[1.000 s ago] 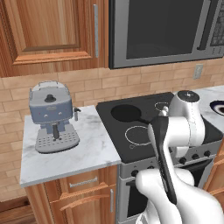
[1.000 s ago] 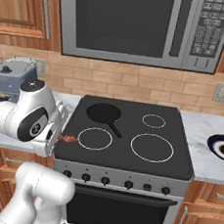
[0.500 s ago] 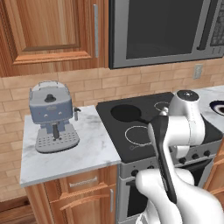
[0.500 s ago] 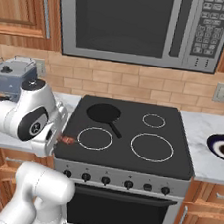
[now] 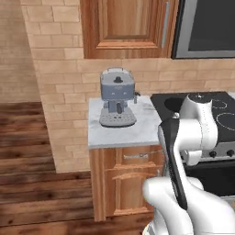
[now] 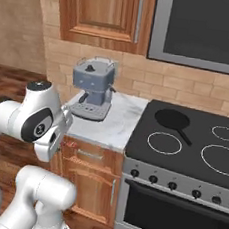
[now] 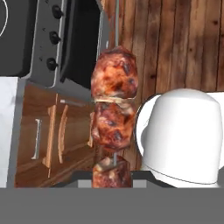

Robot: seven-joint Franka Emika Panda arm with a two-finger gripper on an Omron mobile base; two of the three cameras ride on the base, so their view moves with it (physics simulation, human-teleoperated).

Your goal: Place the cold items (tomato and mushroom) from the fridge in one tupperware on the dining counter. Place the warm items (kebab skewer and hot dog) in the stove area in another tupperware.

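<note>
The gripper [image 7: 113,181] is closed nearly tight on the kebab skewer [image 7: 113,127], pinching its lower end; the fingertips themselves are hidden behind the lowest chunk. In the hand view the skewer runs straight up the frame: three glossy, charred red-brown meat chunks on a thin grey stick, hanging over the plank wood floor [image 7: 183,43] beside the oven front [image 7: 83,39]. The stove [image 6: 193,145] has a smooth black glass top with white rings and a small dark pan [image 6: 172,119]. A grey-blue coffee machine [image 5: 118,97] stands on the white marble worktop [image 5: 142,128], against a tan brick wall, above wooden cabinets.
</note>
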